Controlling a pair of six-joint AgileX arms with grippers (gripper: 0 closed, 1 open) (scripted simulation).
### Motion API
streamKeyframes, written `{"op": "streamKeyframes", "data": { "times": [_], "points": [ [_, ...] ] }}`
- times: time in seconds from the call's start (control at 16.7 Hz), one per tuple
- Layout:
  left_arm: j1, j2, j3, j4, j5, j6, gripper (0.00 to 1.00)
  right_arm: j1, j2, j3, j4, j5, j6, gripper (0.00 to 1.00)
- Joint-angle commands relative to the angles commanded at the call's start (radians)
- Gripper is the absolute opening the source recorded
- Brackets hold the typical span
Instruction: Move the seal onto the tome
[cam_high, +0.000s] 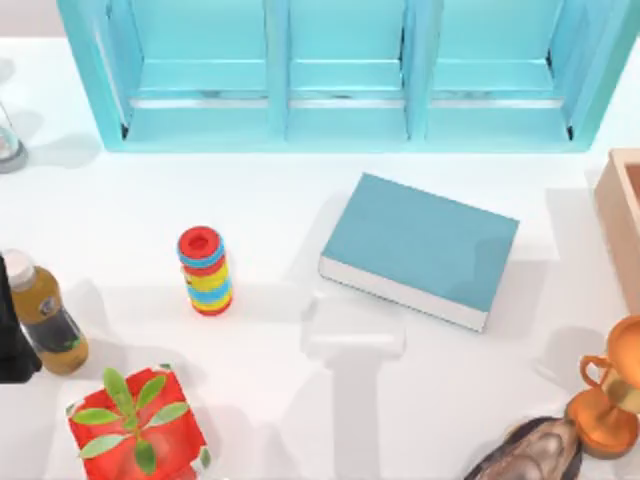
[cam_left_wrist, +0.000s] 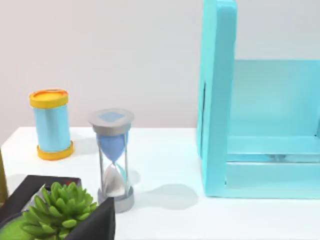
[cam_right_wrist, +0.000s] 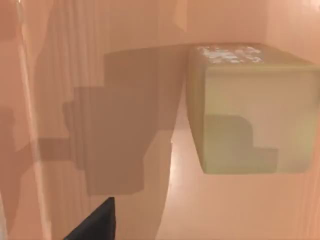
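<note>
The seal (cam_right_wrist: 250, 107) is a tan block with a pale mark on its upper face. It stands inside a peach-coloured wooden box (cam_right_wrist: 100, 100), close in front of the right wrist camera. One dark fingertip (cam_right_wrist: 97, 221) of my right gripper shows at the picture's edge, short of the seal and apart from it. The tome (cam_high: 420, 245) is a thick teal book with white page edges. It lies flat at the table's middle right with nothing on its cover. My left arm (cam_high: 12, 345) is parked at the table's left edge.
The wooden box (cam_high: 622, 215) sits at the right edge, with a light-blue shelf cabinet (cam_high: 345, 75) along the back. A ring-stack toy (cam_high: 205, 270) stands left of the tome. Bottle (cam_high: 45, 315), red plant pot (cam_high: 135, 425), trophy (cam_high: 612, 395), shell lump (cam_high: 530, 452) and hourglass (cam_left_wrist: 114, 157) stand around.
</note>
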Motion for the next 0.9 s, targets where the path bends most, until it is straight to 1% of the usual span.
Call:
{"op": "streamKeyframes", "data": {
  "times": [0.18,0.3,0.66,0.9],
  "points": [
    [0.000,0.000,0.000,0.000,0.000,0.000,1.00,-0.012,0.092,0.098,-0.061,0.001,-0.021,1.00],
    [0.000,0.000,0.000,0.000,0.000,0.000,1.00,-0.015,0.115,0.124,-0.077,0.001,-0.027,1.00],
    [0.000,0.000,0.000,0.000,0.000,0.000,1.00,-0.010,0.114,0.120,-0.073,0.001,-0.026,1.00],
    [0.000,0.000,0.000,0.000,0.000,0.000,1.00,-0.011,0.141,0.039,0.031,0.002,-0.024,1.00]
  ]
}}
